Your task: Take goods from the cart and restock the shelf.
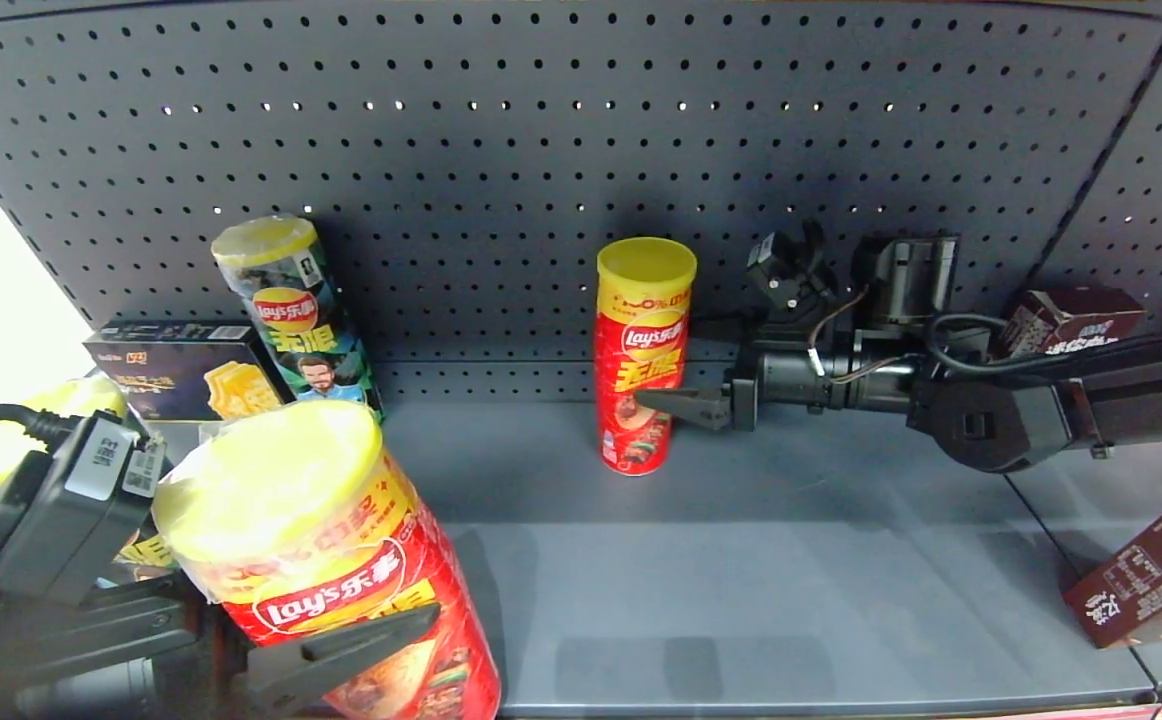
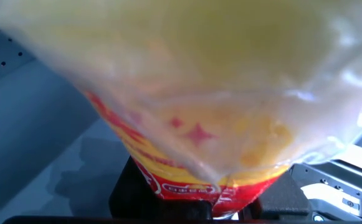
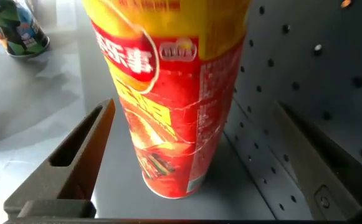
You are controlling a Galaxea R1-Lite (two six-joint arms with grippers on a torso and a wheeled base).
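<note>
**Two red chip cans at a grey shelf: one standing, one held**

The upright red can (image 1: 645,360) (image 3: 168,106) stands near the middle of the grey shelf (image 1: 791,560), close to the pegboard back (image 1: 541,120). It is a tall tube with a yellow lid, yellow lettering and a picture of food near its base.

The right gripper (image 1: 656,392) (image 3: 193,112) straddles the can's lower half with its fingers spread wide. The right wrist view shows a gap between each finger and the can wall. In the head view the far finger is hidden behind the can.

The second red can (image 1: 341,570) (image 2: 193,174) has the same pattern, with clear film crinkled over its lid. It is clamped in the left gripper (image 1: 321,640) (image 2: 205,205) at the shelf's front left, tilted with its lid toward the camera.

Its base is cut off at the lower edge of the head view, so whether it touches the shelf cannot be told. In the left wrist view its lid and film are a pale blur, and the red wall is plain just above the jaws.

A green can (image 1: 291,310) leans at the back left beside a dark box (image 1: 181,370). Two brown boxes lie at the right, one at the back (image 1: 1071,315) and a nearer one (image 1: 1151,570) cut off by the edge.
</note>
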